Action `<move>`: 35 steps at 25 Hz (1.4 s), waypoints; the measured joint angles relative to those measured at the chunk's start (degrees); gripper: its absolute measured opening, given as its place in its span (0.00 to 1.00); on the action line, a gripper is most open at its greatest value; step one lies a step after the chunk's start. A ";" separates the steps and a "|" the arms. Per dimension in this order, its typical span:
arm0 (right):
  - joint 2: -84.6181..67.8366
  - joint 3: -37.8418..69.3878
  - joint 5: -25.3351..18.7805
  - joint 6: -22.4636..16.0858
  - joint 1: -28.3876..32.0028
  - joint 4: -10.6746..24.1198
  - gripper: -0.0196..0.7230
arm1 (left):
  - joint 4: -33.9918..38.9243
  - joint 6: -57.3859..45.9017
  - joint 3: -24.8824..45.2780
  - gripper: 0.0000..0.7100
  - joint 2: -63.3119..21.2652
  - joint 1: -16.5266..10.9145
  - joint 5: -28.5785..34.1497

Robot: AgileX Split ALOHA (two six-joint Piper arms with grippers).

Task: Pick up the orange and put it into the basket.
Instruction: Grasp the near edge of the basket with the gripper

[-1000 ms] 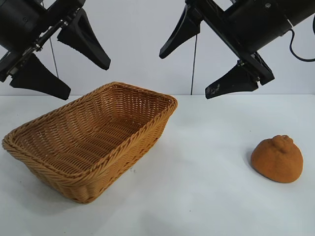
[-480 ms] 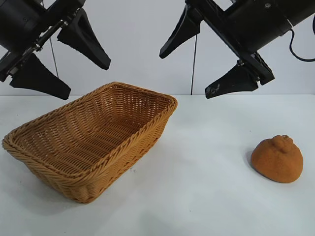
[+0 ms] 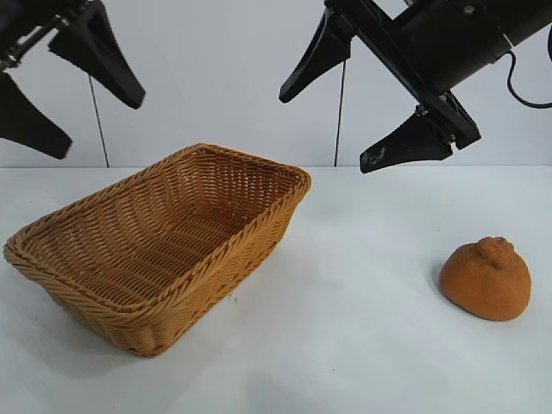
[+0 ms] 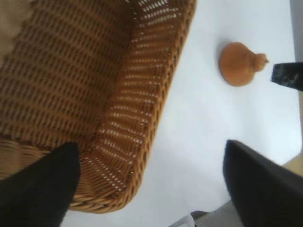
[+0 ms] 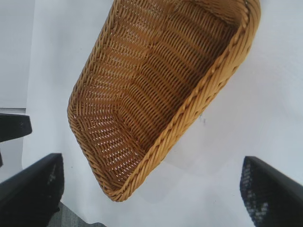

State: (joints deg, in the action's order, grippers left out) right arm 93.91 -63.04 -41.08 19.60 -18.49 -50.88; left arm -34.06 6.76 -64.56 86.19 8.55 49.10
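The left gripper (image 3: 52, 90) has shifted out to the left, jaws wide like the right gripper's (image 3: 366, 99), leaving the rough orange-brown orange (image 3: 486, 279) unapproached beside the tan wicker basket (image 3: 129, 315).

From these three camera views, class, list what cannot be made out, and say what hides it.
- Left gripper, exterior view: body cut off by the frame's top-left edge.
- Orange: outside the right wrist view.
- Basket, exterior view: outer far wall hidden by the basket itself.

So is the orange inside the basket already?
No, the orange sits on the white table, well apart from the basket.
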 joint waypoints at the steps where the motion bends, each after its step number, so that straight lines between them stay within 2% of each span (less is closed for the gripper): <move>1: 0.00 0.00 0.00 0.00 -0.01 0.00 0.96 | 2.90 -3.43 0.00 0.83 -1.26 -0.11 0.26; 5: 0.00 0.00 0.15 0.00 -0.01 0.00 0.96 | 11.91 -18.69 0.42 0.83 -5.36 -0.11 2.62; 9: 0.00 0.00 0.21 0.00 -0.01 0.00 0.96 | 14.63 -29.25 5.36 0.83 -8.10 -0.11 2.36; 12: 0.00 0.00 0.21 0.00 -0.01 0.00 0.96 | 14.75 -33.76 9.61 0.83 -8.03 -0.11 -0.06; 19: 0.00 0.00 0.32 0.00 -0.01 0.00 0.96 | 14.51 -38.43 12.28 0.83 -8.05 0.10 -5.31; 21: 0.00 0.00 0.32 0.00 -0.01 0.00 0.96 | 14.51 -40.49 12.28 0.83 -8.05 0.93 -6.50; 24: 0.00 0.00 0.40 0.00 -0.01 0.00 0.96 | 14.51 -44.58 13.15 0.83 -8.05 3.70 -8.41; 28: 0.00 0.00 0.45 0.00 -0.01 0.00 0.96 | 14.80 -53.22 17.30 0.83 -8.05 7.07 -13.56; 31: 0.00 0.00 0.45 0.00 -0.01 0.00 0.96 | 15.03 -57.53 20.74 0.83 -8.10 8.03 -17.56; 35: 0.00 0.00 0.45 0.00 -0.01 0.00 0.96 | 15.14 -58.47 21.96 0.83 -7.62 8.15 -20.25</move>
State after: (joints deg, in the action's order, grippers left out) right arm 93.91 -63.04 -40.63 19.60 -18.51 -50.88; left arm -18.93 -51.71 -42.61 78.57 16.70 28.86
